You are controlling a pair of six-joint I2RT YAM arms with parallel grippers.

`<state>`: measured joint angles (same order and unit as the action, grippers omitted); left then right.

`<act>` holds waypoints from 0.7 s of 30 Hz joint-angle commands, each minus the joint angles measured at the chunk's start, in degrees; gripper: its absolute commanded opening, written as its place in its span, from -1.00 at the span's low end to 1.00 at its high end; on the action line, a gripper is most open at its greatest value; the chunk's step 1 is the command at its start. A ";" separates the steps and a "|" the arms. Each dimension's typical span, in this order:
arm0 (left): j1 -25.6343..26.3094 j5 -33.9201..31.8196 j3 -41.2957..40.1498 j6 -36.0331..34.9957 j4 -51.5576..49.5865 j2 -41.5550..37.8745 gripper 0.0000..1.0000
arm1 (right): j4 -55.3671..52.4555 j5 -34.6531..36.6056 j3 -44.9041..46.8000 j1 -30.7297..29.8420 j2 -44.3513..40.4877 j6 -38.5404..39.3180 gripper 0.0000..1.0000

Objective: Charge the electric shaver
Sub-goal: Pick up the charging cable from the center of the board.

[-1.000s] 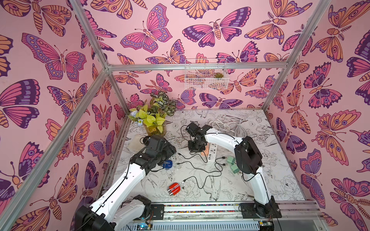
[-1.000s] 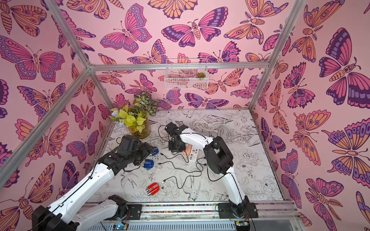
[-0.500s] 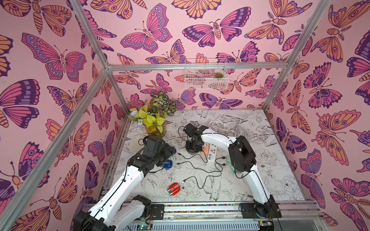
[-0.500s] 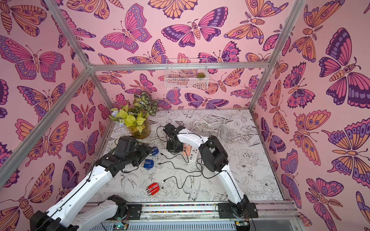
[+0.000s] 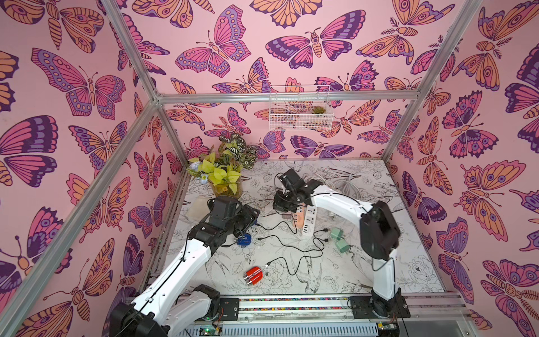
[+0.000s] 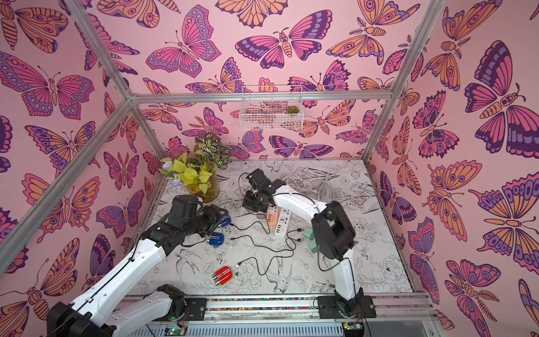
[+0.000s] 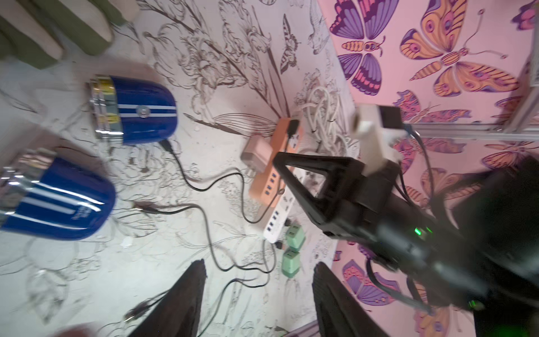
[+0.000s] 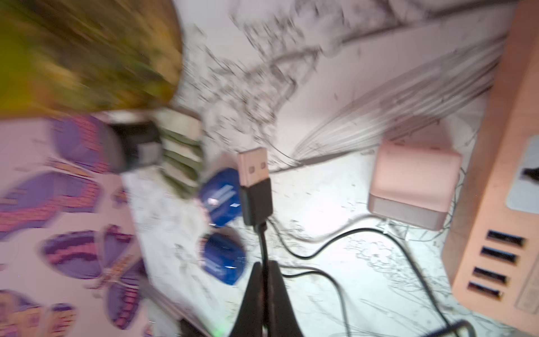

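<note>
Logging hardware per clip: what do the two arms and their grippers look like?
Both match: the left arm and right arm have glossy white link shells, black joint housings and a thin black cable along the shells. The left gripper and right gripper are matte black with tapering wedge-shaped fingers. No markings are legible.

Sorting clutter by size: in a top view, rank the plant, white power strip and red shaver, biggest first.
1. Plant, clearly largest.
2. White power strip.
3. Red shaver, smallest; shorter than the strip.
</note>
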<state>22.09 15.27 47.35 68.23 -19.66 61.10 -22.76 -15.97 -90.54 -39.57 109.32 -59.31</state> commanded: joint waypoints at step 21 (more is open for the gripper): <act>9.09 -4.29 10.54 55.93 41.67 22.13 0.04 | 81.99 6.17 31.62 5.49 -8.98 -38.66 -1.00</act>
<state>30.79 13.76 56.25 116.25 17.08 81.34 54.57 -10.11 -59.96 -33.47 101.82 -96.66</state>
